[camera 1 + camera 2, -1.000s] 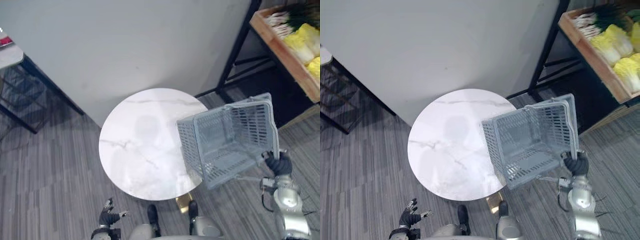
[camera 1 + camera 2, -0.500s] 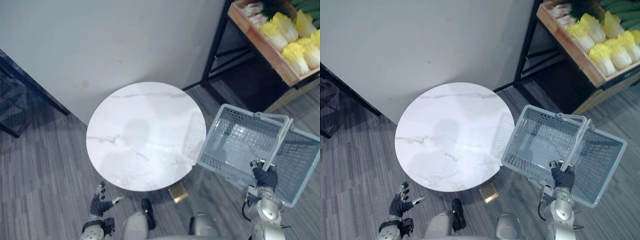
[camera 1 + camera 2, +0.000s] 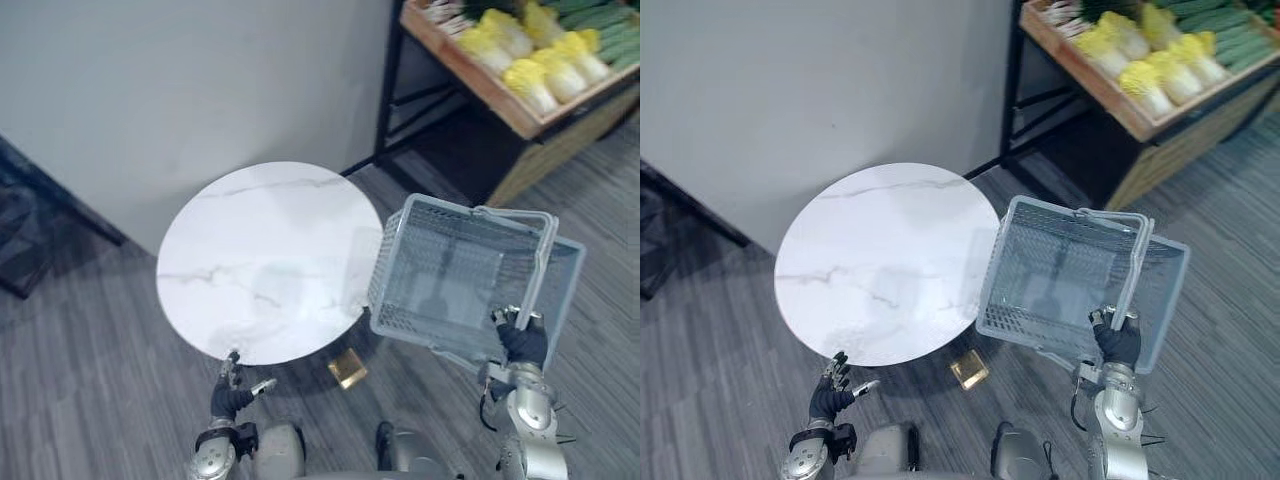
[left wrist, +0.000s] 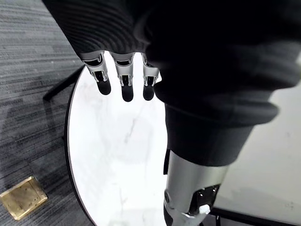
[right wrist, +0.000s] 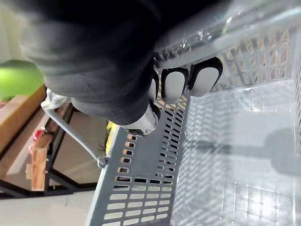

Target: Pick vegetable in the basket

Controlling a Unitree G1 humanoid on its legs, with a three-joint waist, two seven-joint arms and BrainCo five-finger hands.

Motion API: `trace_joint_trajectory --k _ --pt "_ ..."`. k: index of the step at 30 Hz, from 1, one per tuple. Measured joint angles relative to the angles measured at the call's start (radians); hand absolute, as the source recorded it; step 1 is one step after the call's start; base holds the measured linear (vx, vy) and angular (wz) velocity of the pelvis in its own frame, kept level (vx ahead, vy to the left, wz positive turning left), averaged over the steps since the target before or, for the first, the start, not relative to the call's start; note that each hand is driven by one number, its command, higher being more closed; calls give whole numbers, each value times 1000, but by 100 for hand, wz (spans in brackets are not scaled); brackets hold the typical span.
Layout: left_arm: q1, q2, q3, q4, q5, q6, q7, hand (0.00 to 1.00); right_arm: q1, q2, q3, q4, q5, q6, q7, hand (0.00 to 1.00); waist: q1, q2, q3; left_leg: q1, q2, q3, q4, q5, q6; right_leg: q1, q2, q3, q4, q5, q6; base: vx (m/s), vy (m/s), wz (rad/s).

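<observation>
Cabbages (image 3: 540, 75) sit on the shelf (image 3: 498, 100), ahead and to the right, well apart from the empty basket (image 3: 990, 290). Right hand (image 3: 522, 340) is clenched on the basket's handle (image 3: 541, 265). Left hand (image 3: 232, 398) is free with relaxed fingers, low by the table (image 3: 260, 260), farther from the shelf.

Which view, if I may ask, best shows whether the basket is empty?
The right eye view: it looks down into the whole basket, which holds nothing. The left eye view shows the same; the right wrist view, one wall close up.
</observation>
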Motion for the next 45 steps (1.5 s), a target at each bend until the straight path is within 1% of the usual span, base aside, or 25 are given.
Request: trace_joint_trajectory --k 8,10,12,14,16,18,20,21,22,24,26,27,28,29,31,32,34,36,37,38,39,40,42,43,45 --pt "-39 -1 -14 8 7 28 59 0 -31 12 2 119 1 5 -10 100 -17 -12 0 59 0 227 30 -13 46 -32 25 187 -110 153 34 25 133 -102" --pt "-47 -1 -12 1 -4 28 58 0 -69 7 7 137 -3 6 -10 100 -23 -5 10 104 34 339 11 -49 49 -54 8 -20 -132 148 -60 -34 40 -166" --pt "-59 -1 -12 1 -22 29 48 0 -107 -13 9 186 -10 6 -9 100 -29 -11 23 176 50 475 -3 -67 34 -59 -94 -350 -72 129 -91 8 40 -164" --pt "-62 1 -5 1 -23 29 40 0 -127 -28 17 216 -11 6 -9 100 -26 -10 23 218 59 556 -8 -78 23 -59 -139 -501 -26 127 -96 77 -51 -164" --pt "-68 7 -2 1 -21 30 41 0 -138 -32 31 234 -24 6 -4 100 -29 -9 22 249 67 608 -9 -78 22 -65 -149 -571 0 145 -91 170 -169 -146" --pt "-93 6 -1 0 -20 32 39 0 -141 -40 55 239 -39 12 16 100 -53 8 21 259 101 620 52 -75 19 -91 -83 -494 2 136 -85 236 -175 -130" --pt "-116 -1 -4 0 -16 34 39 0 -139 -41 56 240 -40 31 28 100 -53 25 26 240 184 583 242 -59 46 -66 -20 -436 -7 121 -94 249 -130 -121" --pt "-123 0 -6 0 -11 35 39 0 -135 -43 57 240 -40 38 32 100 -51 30 29 220 215 541 339 -30 96 -45 2 -414 -19 116 -99 300 -117 -133" --pt "-126 -1 -7 -1 -6 35 41 0 -126 -56 76 240 -41 45 30 100 -43 36 33 154 245 397 521 110 215 14 37 -359 -59 113 -104 329 -35 -140" --pt "-121 -18 -20 0 2 34 40 0 -126 -65 103 242 -49 45 27 100 -21 37 33 44 175 175 683 42 122 77 40 -264 -103 112 -103 333 79 -149" --pt "-116 -20 -25 0 2 31 45 0 -159 -66 116 255 -61 45 10 100 28 21 43 -107 43 -2 668 -71 121 127 15 -128 -140 100 -104 370 235 -151" --pt "-113 -20 -25 0 2 31 46 0 -166 -62 116 260 -61 44 6 100 40 19 45 -134 19 -31 625 -80 121 141 6 -104 -144 92 -90 306 233 -123" --pt "-96 -20 -26 -4 2 31 55 0 -179 -58 118 276 -62 43 1 100 47 18 49 -179 -17 -85 493 -78 114 166 -12 -69 -142 69 -52 278 299 -93" --pt "-80 -35 -27 -17 2 31 63 0 -188 -74 119 276 -69 42 -4 100 48 72 43 -183 -20 -130 228 -12 61 170 3 -53 -111 26 -2 218 248 -94" --pt "-71 -32 -22 -17 1 36 68 0 -200 -81 145 309 -75 46 -8 100 68 53 45 -128 -41 -54 181 35 57 186 -35 -31 -82 -3 36 390 233 -58" --pt "-66 -30 -7 -27 1 34 68 0 -206 -83 160 303 -75 46 -10 100 69 42 37 -113 -58 -25 176 46 51 206 -24 -56 -128 16 28 505 123 -15" --pt "-68 -32 7 -44 1 35 69 0 -219 -90 182 309 -79 46 -7 100 72 44 40 -188 -56 51 326 39 68 272 -49 -90 -225 47 14 397 98 9" --pt "-57 -58 -8 -54 1 35 65 0 -209 -91 191 333 -82 48 -7 100 92 54 15 -136 -81 82 222 -60 159 291 -61 -112 -134 -37 80 399 203 18" --pt "-59 -59 -8 -53 1 35 65 0 -209 -88 191 340 -83 47 -7 100 91 48 16 -126 -91 80 219 -72 162 283 -70 -112 -97 -55 95 321 142 50" --pt "-70 -65 -9 -35 1 35 64 0 -198 -83 188 351 -88 48 -2 100 87 32 20 -87 -125 48 213 -90 173 214 -113 -112 133 -100 156 454 129 90" --pt "-67 -44 -23 -17 2 38 65 0 -188 -59 170 352 -106 51 8 100 73 4 20 -26 -171 8 186 -106 189 90 -173 -106 481 -43 205 469 109 110" --pt "-65 -30 -31 -14 2 44 66 0 -183 -52 169 353 -109 54 13 100 59 -6 17 -1 -185 -10 175 -111 196 56 -194 -114 577 -49 200 489 76 100" --pt "-54 -11 -48 -13 2 53 68 0 -166 -50 174 360 -130 56 21 100 43 -9 12 83 -198 -64 124 -116 203 5 -232 -181 663 -99 104 540 -16 94" --pt "-54 -7 -43 -13 2 53 74 0 -169 -51 181 360 -149 55 36 100 44 -2 10 134 -191 -93 74 -115 201 -44 -227 -213 631 -126 55 556 -38 80" --pt "-62 -6 -44 -13 1 53 85 0 -181 -53 183 360 -156 54 40 100 40 20 10 188 -157 -127 22 -115 200 -129 -185 -227 502 -143 23 530 -114 50"
